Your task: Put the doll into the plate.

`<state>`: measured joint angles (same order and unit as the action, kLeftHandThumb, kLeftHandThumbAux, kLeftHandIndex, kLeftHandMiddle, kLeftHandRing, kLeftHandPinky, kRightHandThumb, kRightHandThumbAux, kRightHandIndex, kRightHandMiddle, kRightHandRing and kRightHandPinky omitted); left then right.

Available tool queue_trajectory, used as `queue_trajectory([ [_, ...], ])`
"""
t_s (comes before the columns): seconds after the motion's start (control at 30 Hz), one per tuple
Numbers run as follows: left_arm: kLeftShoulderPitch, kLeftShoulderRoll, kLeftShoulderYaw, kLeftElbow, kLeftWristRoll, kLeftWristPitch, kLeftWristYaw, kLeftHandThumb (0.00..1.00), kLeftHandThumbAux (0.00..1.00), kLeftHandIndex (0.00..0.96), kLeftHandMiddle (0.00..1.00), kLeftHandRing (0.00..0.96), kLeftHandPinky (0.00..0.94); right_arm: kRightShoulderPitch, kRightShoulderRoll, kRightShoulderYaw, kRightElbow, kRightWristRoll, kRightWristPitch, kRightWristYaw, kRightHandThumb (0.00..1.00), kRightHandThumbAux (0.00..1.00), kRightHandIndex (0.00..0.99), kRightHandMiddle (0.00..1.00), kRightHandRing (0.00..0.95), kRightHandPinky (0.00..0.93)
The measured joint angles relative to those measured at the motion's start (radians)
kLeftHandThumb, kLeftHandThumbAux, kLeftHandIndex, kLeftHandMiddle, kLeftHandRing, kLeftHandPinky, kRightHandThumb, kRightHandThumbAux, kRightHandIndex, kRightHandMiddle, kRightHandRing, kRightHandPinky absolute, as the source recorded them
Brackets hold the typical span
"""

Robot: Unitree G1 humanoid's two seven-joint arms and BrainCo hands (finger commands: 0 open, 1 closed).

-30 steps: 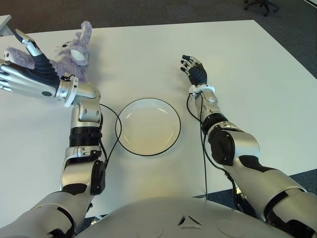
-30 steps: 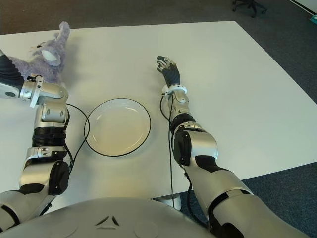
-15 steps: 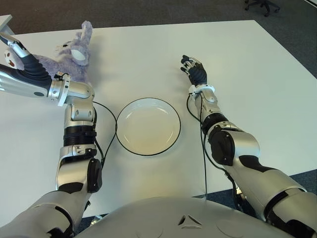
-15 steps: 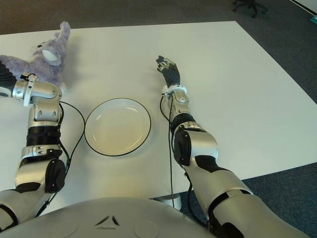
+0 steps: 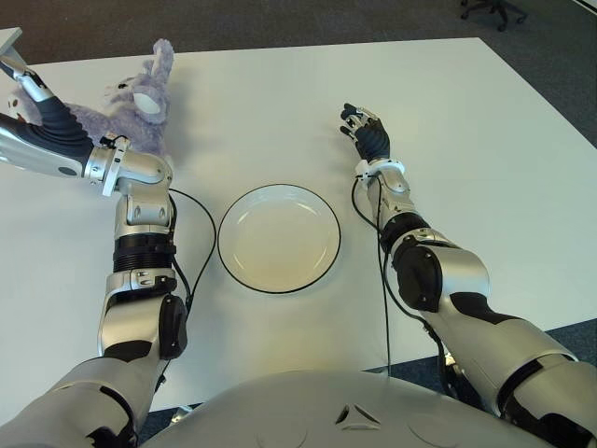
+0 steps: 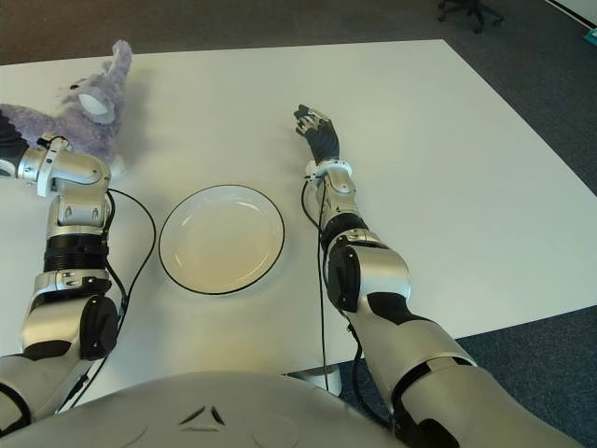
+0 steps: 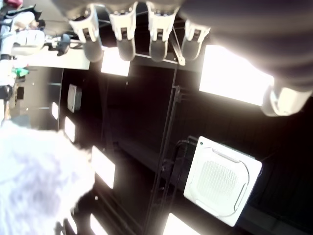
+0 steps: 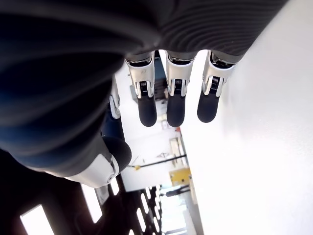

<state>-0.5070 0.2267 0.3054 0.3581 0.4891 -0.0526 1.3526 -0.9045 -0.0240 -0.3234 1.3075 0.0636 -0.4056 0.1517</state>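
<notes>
while my left hand (image 5: pixel 37 131) hangs spread and empty just beside the doll (image 5: pixel 131 117) at the far left corner, i see the doll's length slanting away from the plate (image 5: pixel 279 238), with the right hand (image 5: pixel 367 133) farther off, relaxed.

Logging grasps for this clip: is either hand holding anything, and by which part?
Nothing is held. The left hand is open beside the doll; the right hand is open, away from it.

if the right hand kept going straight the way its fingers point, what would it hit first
Probably nothing: the right hand points toward the far edge of the bare white table, and that line looks free. Its height above the surface is unclear.
</notes>
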Motion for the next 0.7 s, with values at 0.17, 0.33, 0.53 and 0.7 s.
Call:
queue_trajectory([
  [0.17,0.000,0.008,-0.001,0.007,-0.014,-0.011,-0.045,0.314,0.311,0.000,0.000,0.000,0.000,0.000,0.001,0.001,0.000,0.000,0.000,-0.001,0.697,0.723,0.402,0.149,0.121,0.141],
  [0.33,-0.003,0.020,0.000,0.023,-0.021,-0.022,-0.075,0.307,0.319,0.000,0.000,0.000,0.003,0.000,0.001,0.001,0.000,0.000,-0.002,-0.001,0.697,0.723,0.402,0.151,0.121,0.149],
  [0.53,-0.013,0.029,0.002,0.052,-0.039,-0.021,-0.110,0.301,0.329,0.000,0.000,0.000,0.016,0.000,0.001,0.001,0.000,0.000,-0.002,-0.002,0.696,0.724,0.401,0.153,0.125,0.151],
  [0.7,-0.021,0.021,-0.009,0.042,-0.036,0.011,-0.122,0.274,0.323,0.000,0.000,0.001,0.016,0.000,0.001,0.001,0.000,0.000,-0.002,-0.009,0.696,0.724,0.402,0.153,0.124,0.148],
])
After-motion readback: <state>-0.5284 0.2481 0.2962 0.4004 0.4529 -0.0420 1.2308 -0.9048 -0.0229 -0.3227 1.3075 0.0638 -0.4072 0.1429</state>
